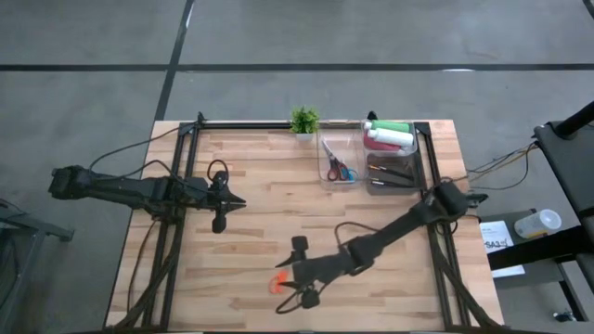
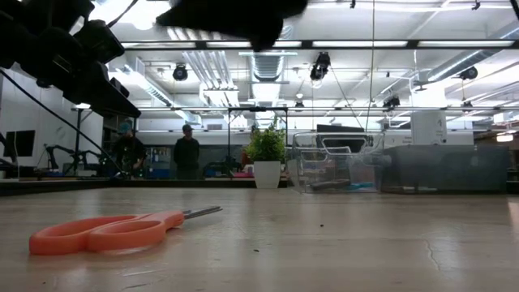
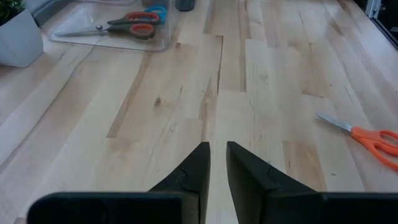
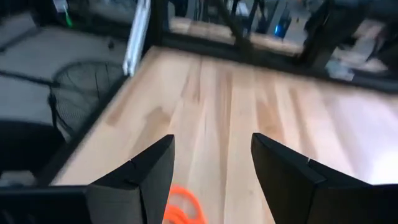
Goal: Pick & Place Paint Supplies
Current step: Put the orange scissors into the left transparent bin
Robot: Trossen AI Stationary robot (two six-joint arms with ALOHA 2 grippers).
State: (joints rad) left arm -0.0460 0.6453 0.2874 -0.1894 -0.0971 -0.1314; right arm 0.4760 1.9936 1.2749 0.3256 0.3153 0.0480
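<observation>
Wooden table [image 1: 251, 232] bears orange scissors [image 1: 277, 284]; right fingers [image 4: 143, 177] wide above, left fingers [image 3: 196, 168] narrow.

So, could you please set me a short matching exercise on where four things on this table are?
Things:
1. orange scissors
2. potted plant
3. red-handled scissors
4. left tool

Places:
A. in the clear bin
B. at the table's back edge
C. over bare wood, left of centre
D. by the open right tool

Pairs: 1-D, 2-B, 3-A, 4-C
</observation>
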